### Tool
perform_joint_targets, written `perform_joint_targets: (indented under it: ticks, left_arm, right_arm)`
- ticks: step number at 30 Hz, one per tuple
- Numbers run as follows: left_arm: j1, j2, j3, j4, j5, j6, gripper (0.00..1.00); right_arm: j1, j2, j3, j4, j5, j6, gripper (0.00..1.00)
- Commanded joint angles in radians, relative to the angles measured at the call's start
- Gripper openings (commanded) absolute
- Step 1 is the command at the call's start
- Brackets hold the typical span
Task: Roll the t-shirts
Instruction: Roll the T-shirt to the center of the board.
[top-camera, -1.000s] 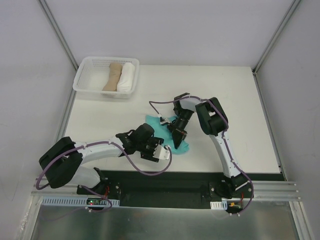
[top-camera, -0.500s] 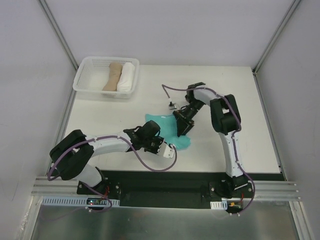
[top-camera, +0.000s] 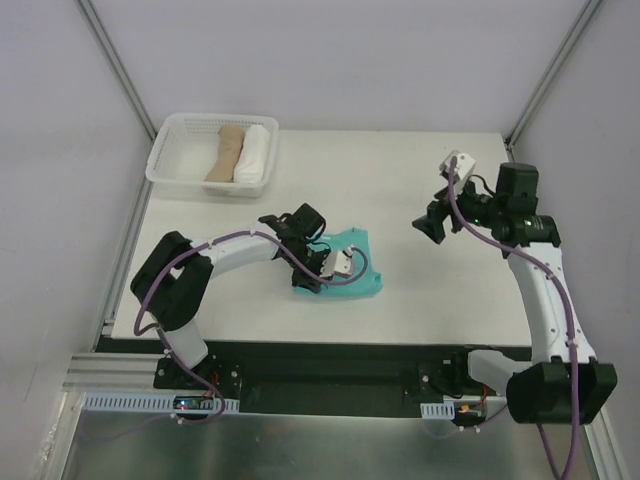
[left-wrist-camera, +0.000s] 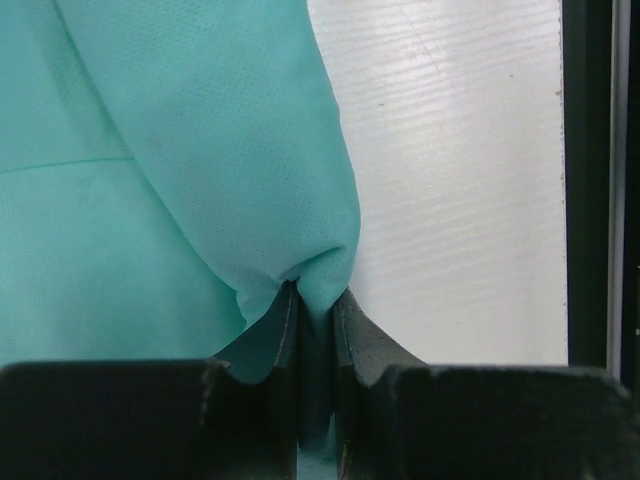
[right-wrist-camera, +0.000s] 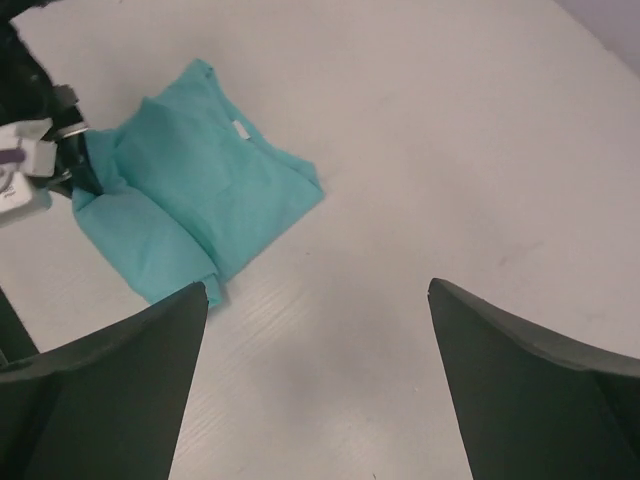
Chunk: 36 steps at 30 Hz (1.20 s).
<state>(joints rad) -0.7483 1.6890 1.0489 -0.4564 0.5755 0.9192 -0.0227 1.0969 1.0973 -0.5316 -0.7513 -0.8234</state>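
Note:
The teal t-shirt (top-camera: 362, 272) lies folded flat on the white table near the front middle, its small white neck tag (right-wrist-camera: 239, 130) facing up. My left gripper (top-camera: 308, 278) is at the shirt's left edge, shut on a pinched fold of the teal cloth (left-wrist-camera: 250, 180); its fingers (left-wrist-camera: 365, 335) squeeze the fold between them. My right gripper (top-camera: 432, 224) hangs above the bare table to the right of the shirt, well apart from it. It is open wide (right-wrist-camera: 318, 285) with nothing between its fingers. The tan roll (top-camera: 225, 153) and white roll (top-camera: 255, 152) lie side by side in the basket.
A white mesh basket (top-camera: 165, 160) stands at the table's far left corner. Bare tabletop (top-camera: 430, 300) stretches right of the shirt. The black rail (left-wrist-camera: 590, 180) along the near table edge runs close to my left gripper.
My right gripper let go of the shirt, opened and swung up and away to the right. My left gripper shut on the shirt's edge and shifted farther onto the table.

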Motion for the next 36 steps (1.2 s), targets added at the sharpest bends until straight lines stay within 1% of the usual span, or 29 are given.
perform_joint_targets:
  ticks: [1, 2, 3, 4, 5, 7, 9, 10, 13, 14, 17, 22, 25, 29, 32, 33, 35, 36]
  left_arm:
    - [0.07, 0.102, 0.17, -0.232, 0.245, -0.057, 0.0]
    - [0.082, 0.122, 0.198, -0.254, 0.273, -0.069, 0.0]
    - [0.096, 0.136, 0.22, -0.269, 0.291, -0.078, 0.0]
    - [0.101, 0.158, 0.25, -0.286, 0.305, -0.094, 0.0]
    - [0.102, 0.167, 0.258, -0.288, 0.326, -0.097, 0.0]
    - [0.107, 0.182, 0.266, -0.291, 0.34, -0.103, 0.0]
    - [0.109, 0.19, 0.266, -0.294, 0.356, -0.111, 0.0]
    - [0.113, 0.198, 0.266, -0.292, 0.36, -0.115, 0.0]
    - [0.121, 0.21, 0.266, -0.292, 0.386, -0.141, 0.0]
    - [0.122, 0.212, 0.264, -0.292, 0.394, -0.146, 0.0]
    - [0.125, 0.221, 0.269, -0.292, 0.411, -0.157, 0.0]
    - [0.132, 0.228, 0.273, -0.292, 0.428, -0.167, 0.0]
    - [0.144, 0.235, 0.275, -0.292, 0.446, -0.18, 0.0]
    - [0.156, 0.235, 0.273, -0.294, 0.469, -0.189, 0.0]
    - [0.173, 0.235, 0.27, -0.294, 0.506, -0.192, 0.0]
    - [0.179, 0.235, 0.266, -0.294, 0.514, -0.192, 0.0]
    - [0.185, 0.233, 0.264, -0.292, 0.527, -0.192, 0.0]
    - [0.187, 0.232, 0.26, -0.292, 0.534, -0.194, 0.0]
  right_arm:
    - [0.153, 0.102, -0.066, -0.096, -0.027, -0.069, 0.96]
    - [0.238, 0.06, -0.123, -0.05, 0.107, -0.085, 0.96]
    - [0.282, 0.011, -0.243, 0.029, 0.159, -0.114, 0.96]
    - [0.315, -0.055, -0.295, 0.047, 0.171, -0.229, 0.96]
    - [0.372, -0.081, -0.336, 0.054, 0.171, -0.279, 0.96]
    - [0.45, -0.12, -0.439, 0.106, 0.184, -0.336, 0.96]
    - [0.496, -0.126, -0.491, 0.194, 0.202, -0.345, 0.96]
    - [0.542, -0.114, -0.497, 0.217, 0.214, -0.345, 0.96]
    - [0.619, -0.085, -0.517, 0.318, 0.271, -0.342, 0.96]
    - [0.63, -0.062, -0.522, 0.365, 0.274, -0.341, 0.96]
    - [0.665, -0.005, -0.531, 0.435, 0.277, -0.344, 0.96]
    - [0.704, 0.104, -0.51, 0.46, 0.268, -0.379, 0.96]
    - [0.711, 0.135, -0.502, 0.449, 0.244, -0.416, 0.96]
    - [0.741, 0.164, -0.501, 0.443, 0.266, -0.467, 0.99]
    - [0.773, 0.216, -0.47, 0.438, 0.328, -0.464, 0.86]
    - [0.78, 0.231, -0.449, 0.432, 0.345, -0.464, 0.77]
    - [0.788, 0.267, -0.43, 0.403, 0.356, -0.479, 0.67]
    - [0.796, 0.276, -0.421, 0.389, 0.363, -0.491, 0.57]
